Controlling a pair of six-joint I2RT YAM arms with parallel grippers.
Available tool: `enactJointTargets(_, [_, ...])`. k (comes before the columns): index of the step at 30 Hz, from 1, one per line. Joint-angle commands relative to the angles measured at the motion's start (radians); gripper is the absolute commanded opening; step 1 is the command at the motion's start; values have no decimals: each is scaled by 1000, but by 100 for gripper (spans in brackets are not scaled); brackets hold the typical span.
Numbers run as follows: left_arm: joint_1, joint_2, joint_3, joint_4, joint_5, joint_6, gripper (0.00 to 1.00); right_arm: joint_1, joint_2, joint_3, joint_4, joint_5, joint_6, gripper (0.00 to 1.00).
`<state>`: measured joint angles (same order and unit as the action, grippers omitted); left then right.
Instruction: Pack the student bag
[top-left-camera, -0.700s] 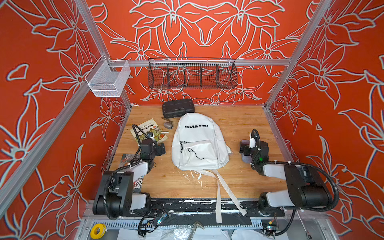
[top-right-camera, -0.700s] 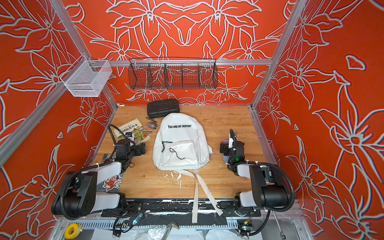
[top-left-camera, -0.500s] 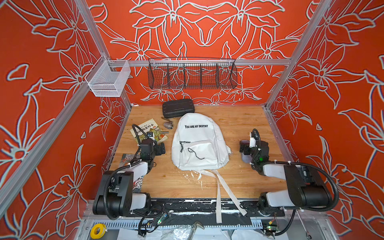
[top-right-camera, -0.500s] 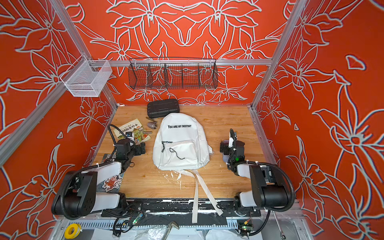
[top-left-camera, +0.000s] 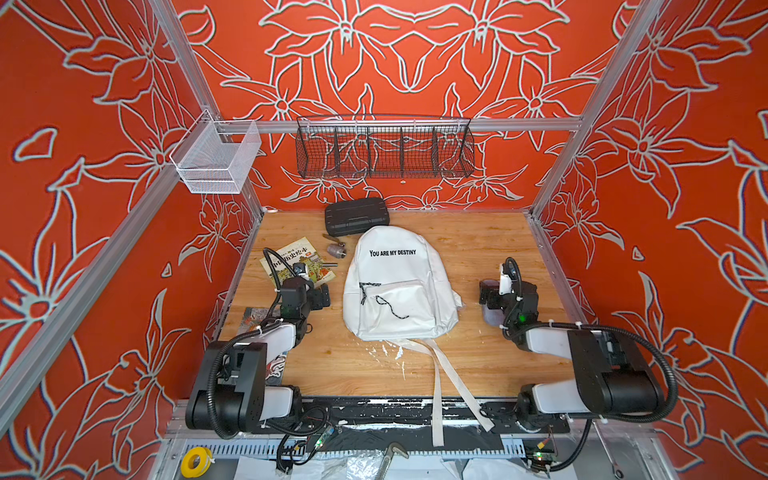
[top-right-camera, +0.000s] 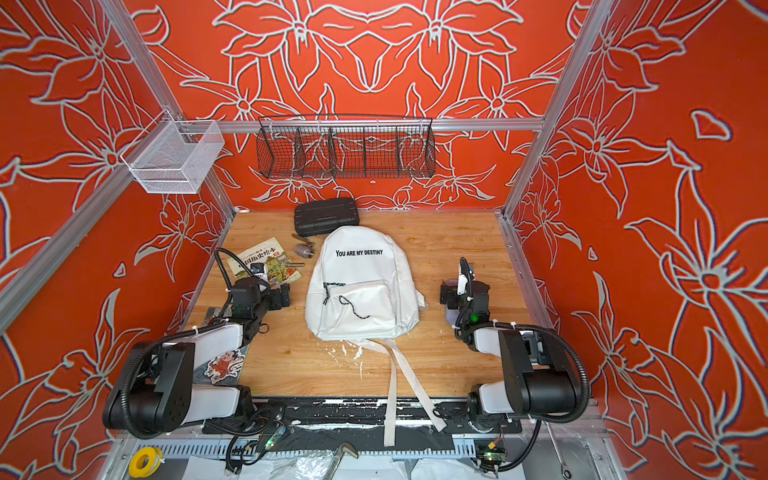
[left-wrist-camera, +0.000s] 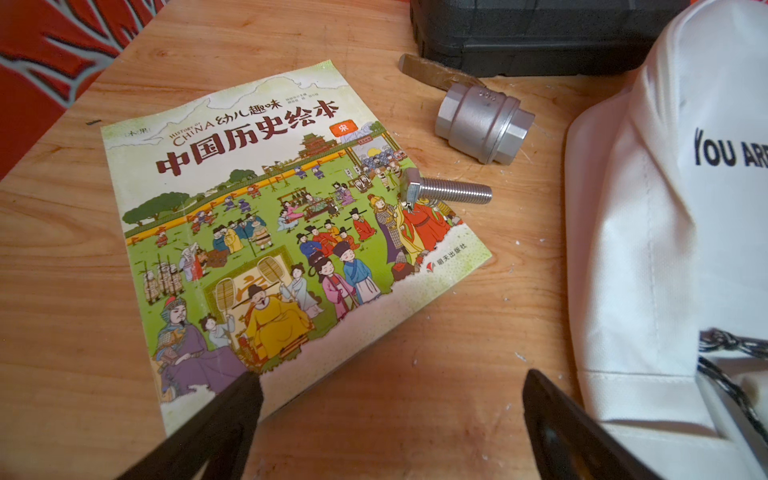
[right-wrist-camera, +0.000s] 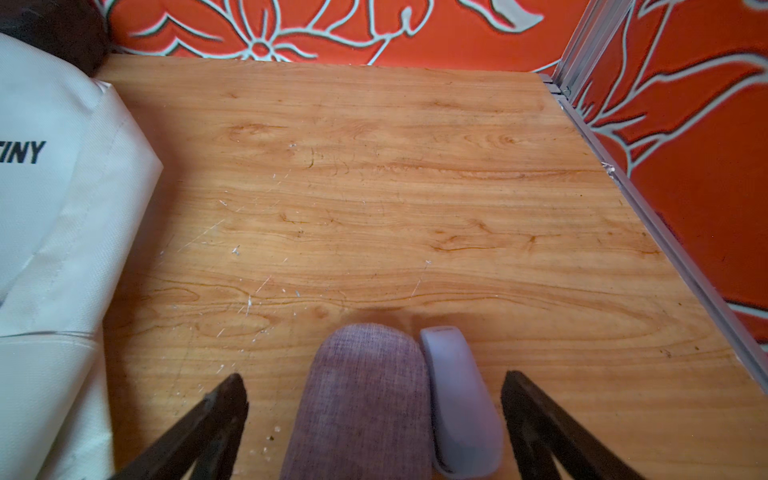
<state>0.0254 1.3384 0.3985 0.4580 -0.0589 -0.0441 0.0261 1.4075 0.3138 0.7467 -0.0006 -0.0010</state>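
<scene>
The student bag is a white backpack printed "YOU ARE MY DESTINY". It lies flat mid-table, zipped, with its straps trailing over the front edge. My left gripper stands open low over bare wood between a picture book and the bag's side. It holds nothing. My right gripper is open to the right of the bag. Its jaws straddle a purple fabric case and a lavender piece without closing on them.
A black ribbed hard case sits at the back, with a metal fitting and a bolt beside the book. A second printed book lies under the left arm. A white mesh basket and a black wire basket hang on the walls.
</scene>
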Motion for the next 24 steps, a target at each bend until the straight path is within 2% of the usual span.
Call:
enactJointTargets(1, [5,9,17,22,-5,13,97,-6,9,24,26,-1,-21,97])
enactJointTargets(9, [4,11,19,20,-5,15,97,-6,6,20,32,-3,-22,97])
enactJointTargets(13, [2,3,13,26,-24,10,97,-6,-39,-7,58,8,-18,94])
enactJointTargets(15, [-2,-26,38,-37,-101,-26,97,-5,-100,17,-39,-31,-40,92])
enactJointTargets(18, [-4,-97,106,-191,-155,-51,97,1,-192,100,-237,-105,-74,88])
enactJointTargets(20, [-4,-148,176,-345,-185,-103,97,9,-240,152,-326,-203,-86,83])
enactJointTargets(22, [-5,-186,229,-451,-141,-154,99,34,-255,203,-354,-333,-112,79])
enactJointTargets(24, [-7,-222,248,-495,-60,-233,97,112,-223,290,-427,-379,-178,76])
